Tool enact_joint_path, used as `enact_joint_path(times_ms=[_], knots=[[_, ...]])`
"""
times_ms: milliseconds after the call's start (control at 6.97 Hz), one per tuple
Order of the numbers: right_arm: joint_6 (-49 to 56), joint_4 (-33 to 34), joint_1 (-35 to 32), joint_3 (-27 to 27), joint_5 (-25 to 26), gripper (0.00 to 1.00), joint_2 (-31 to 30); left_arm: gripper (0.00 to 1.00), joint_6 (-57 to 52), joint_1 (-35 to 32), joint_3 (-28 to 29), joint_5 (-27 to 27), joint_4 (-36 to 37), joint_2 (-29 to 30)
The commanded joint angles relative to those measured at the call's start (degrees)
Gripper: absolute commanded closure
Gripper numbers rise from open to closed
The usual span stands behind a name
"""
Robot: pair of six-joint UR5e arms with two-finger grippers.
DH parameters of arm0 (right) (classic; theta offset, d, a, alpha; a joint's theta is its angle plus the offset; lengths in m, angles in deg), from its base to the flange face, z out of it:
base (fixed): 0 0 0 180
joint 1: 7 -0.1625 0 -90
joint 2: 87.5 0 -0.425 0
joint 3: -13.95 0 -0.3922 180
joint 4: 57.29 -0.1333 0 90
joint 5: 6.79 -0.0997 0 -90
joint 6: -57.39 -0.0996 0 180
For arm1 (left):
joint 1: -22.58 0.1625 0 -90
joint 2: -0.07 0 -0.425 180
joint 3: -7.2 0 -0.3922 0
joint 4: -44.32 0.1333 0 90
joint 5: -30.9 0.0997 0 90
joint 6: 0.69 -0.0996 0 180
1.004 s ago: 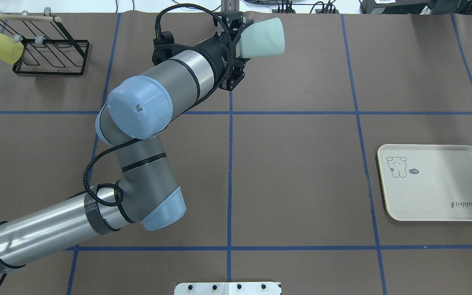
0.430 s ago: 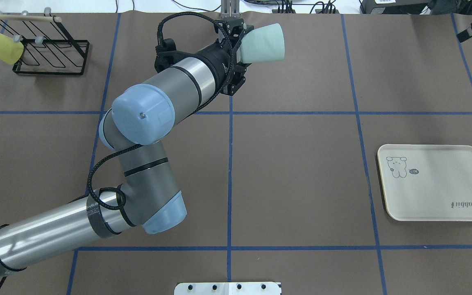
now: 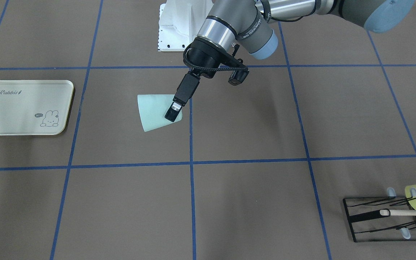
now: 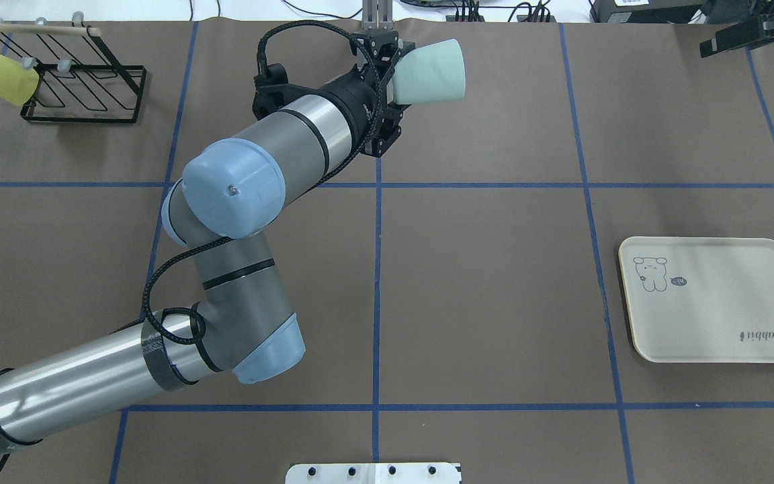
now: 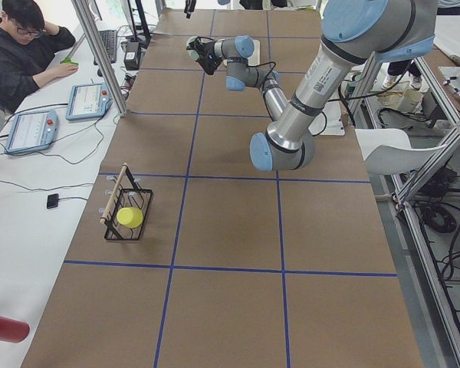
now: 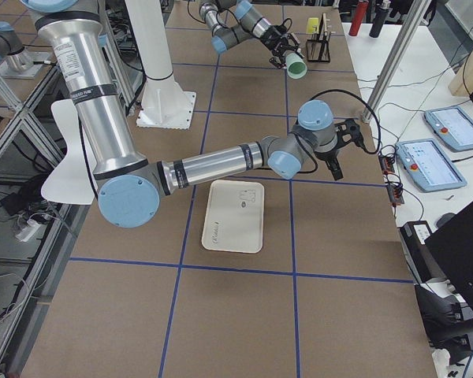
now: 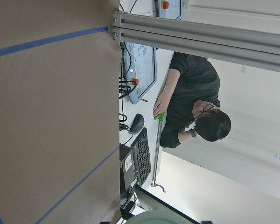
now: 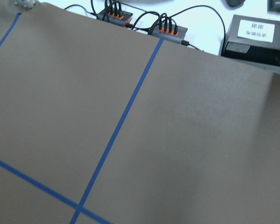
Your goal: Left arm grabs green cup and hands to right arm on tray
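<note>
Left claw (image 3: 173,110) of mine grips the green cup (image 3: 154,112) sideways above the tabletop (image 3: 247,144); next my right claw (image 6: 335,165), now open, must come take it.

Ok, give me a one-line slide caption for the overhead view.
Left arm's end effector holds the green cup on its side in mid-air, well away from the cream tray.
</note>
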Motion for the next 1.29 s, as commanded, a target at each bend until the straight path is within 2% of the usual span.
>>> enact_joint_path(times_ms=[0, 287, 430, 574, 860, 1147], knots=[[-26.7, -12.2, 6.8, 0.1, 0.1, 0.01, 1.0, 0.61, 0.2, 0.1, -0.1, 0.0, -0.2, 0.1], [-39.5, -17.7, 10.1, 0.9, -1.5, 0.01, 4.0, 0.61, 0.1, 0.0, -0.2, -0.5, -6.7, -0.1], [-45.9, -20.7, 10.8, 0.9, -2.7, 0.01, 6.5, 0.61, 0.1, -0.1, -0.6, -0.9, -7.5, 0.0], [-48.9, -24.5, 12.2, 0.9, -2.7, 0.01, 7.7, 0.61, 0.3, -0.4, -0.7, -4.2, -8.5, 0.0], [-51.2, -27.2, 13.6, 1.3, -2.7, 0.01, 8.3, 0.61, 0.2, -1.1, -0.9, -6.5, -9.3, -0.9], [-51.2, -27.3, 15.3, 2.3, -3.0, 0.01, 8.5, 0.61, 0.3, -6.8, -1.3, -16.1, -10.7, -5.1]])
